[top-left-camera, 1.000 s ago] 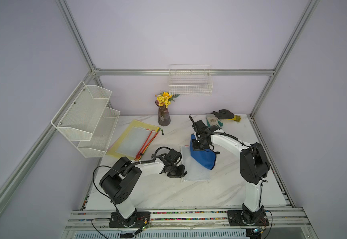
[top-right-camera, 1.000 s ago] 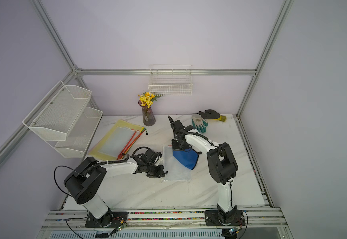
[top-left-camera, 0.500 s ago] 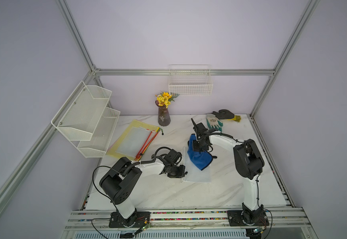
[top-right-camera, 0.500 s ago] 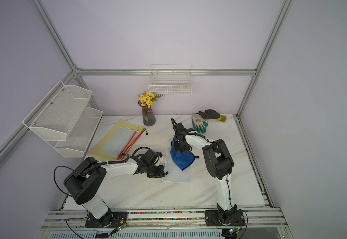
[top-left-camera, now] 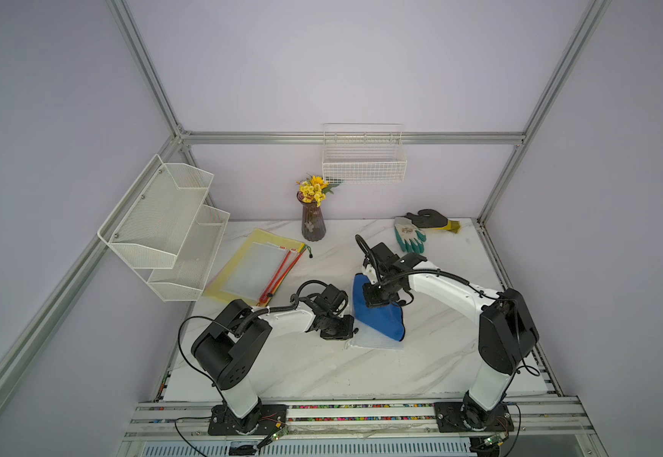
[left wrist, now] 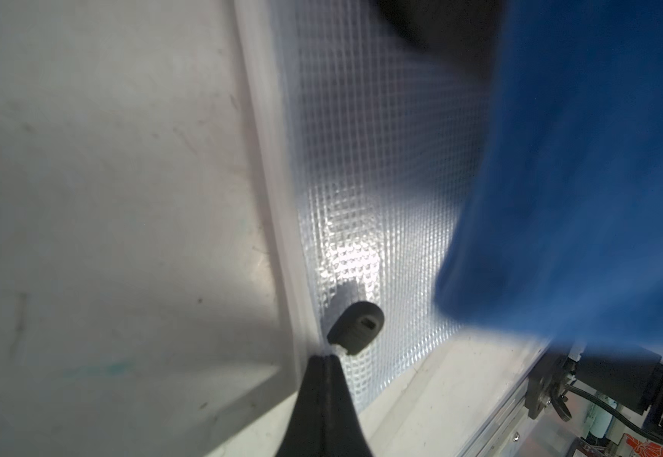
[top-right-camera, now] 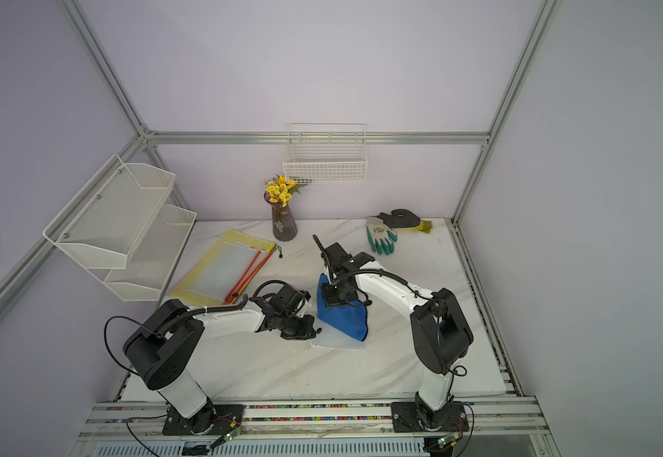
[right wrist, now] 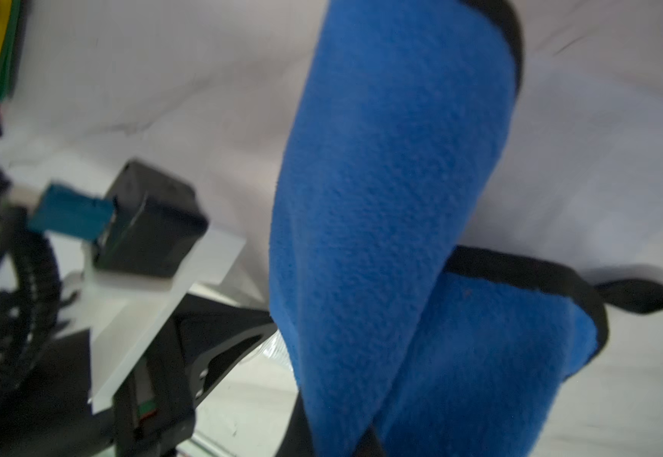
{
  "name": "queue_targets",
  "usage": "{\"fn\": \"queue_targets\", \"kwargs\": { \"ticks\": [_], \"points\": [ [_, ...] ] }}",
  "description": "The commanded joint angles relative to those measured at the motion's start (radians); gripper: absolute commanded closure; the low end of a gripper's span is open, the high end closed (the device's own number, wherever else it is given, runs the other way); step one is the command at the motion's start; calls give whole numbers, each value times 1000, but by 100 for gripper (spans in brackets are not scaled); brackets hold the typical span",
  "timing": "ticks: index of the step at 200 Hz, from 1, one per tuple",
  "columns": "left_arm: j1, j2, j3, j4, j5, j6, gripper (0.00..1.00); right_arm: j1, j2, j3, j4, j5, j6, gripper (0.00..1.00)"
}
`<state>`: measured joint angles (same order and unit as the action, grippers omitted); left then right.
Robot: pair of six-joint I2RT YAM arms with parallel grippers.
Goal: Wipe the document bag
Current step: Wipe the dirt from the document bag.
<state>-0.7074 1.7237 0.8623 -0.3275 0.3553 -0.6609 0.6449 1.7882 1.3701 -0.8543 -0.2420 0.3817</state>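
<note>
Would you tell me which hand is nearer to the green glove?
Right. The right hand, gripping the cloth, is just in front of the glove; the left hand, pinching the bag's edge, is farther off, leftward.

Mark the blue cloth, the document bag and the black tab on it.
blue cloth (top-left-camera: 379, 316): in a top view, middle of the fabric.
document bag (top-left-camera: 371, 341): in a top view, bare mesh by its near edge.
black tab (left wrist: 357, 326): left wrist view, centre of the tab.
</note>
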Motion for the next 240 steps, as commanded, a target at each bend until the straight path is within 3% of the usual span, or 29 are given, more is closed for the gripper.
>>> {"fn": "queue_targets", "kwargs": {
  "ticks": [1, 47, 72, 88, 99, 133, 190, 240],
  "points": [
    [-20, 117, -72, -217, -123, 18, 100, -22, 36, -101, 85, -59, 111, 100],
    [-20, 81, -101, -228, -143, 24, 100, -114, 9, -257, 107, 188, 193, 100],
    [-18, 39, -99, -213, -153, 28, 100, -123, 43, -315, 101, 183, 156, 100],
    [-18, -5, -84, -211, -163, 28, 81, -122, 84, -341, 143, 148, 168, 100],
    [-18, -39, -72, -211, -164, 25, 61, -122, 117, -352, 165, 126, 178, 100],
    [-17, -148, -55, -234, -169, 17, 49, -122, 179, -384, 207, 106, 189, 100],
    [9, -248, -138, -207, -184, -47, 42, -121, 231, -403, 244, 73, 185, 100],
    [5, -132, -137, -40, -83, -43, 42, -125, 232, -391, 236, 62, 186, 100]
  ]
}}
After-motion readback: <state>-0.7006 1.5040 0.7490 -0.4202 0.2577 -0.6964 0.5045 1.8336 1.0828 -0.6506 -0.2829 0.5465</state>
